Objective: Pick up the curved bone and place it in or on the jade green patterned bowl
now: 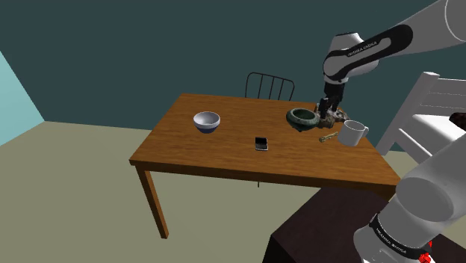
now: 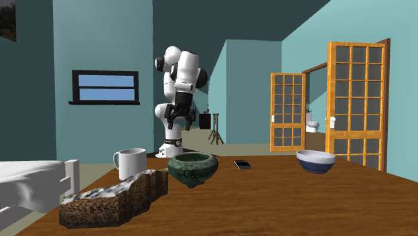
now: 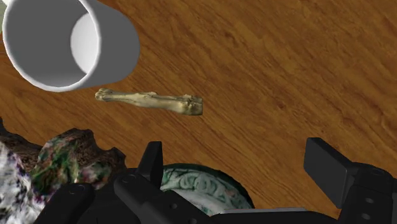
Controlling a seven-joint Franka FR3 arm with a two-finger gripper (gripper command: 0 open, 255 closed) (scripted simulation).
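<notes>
Wrist view puts the bone (image 3: 149, 100) flat on the wooden table (image 3: 267, 76), untouched. The pick-up is not yet done, and no part of the task is finished. The gripper (image 3: 238, 168) is released: its 2 black fingers (image 3: 327, 168) stand wide apart with nothing between them. It hangs above the table over the rim of the green bowl (image 3: 200, 184), and the bone lies beyond the fingertips, apart from them. What is left, as I judge it, is to bring the gripper over the bone, lower it, close on the bone, lift, carry it the short way to the bowl and let go.

The bone lies just beside the white mug (image 3: 63, 41), close to its side but, as far as I can tell, not touching it. In the shoulder view it sits between the mug and the green bowl, on that view's right part of the table. A dark mottled rock (image 3: 57, 159) lies next to the bowl.

The bone is pale tan, long and thin, with knobby ends, 1 of them thicker and darker. Its curve is slight. It lies low on the wood, so the fingers probably need to come right down to the surface and close across its narrow width.
</notes>
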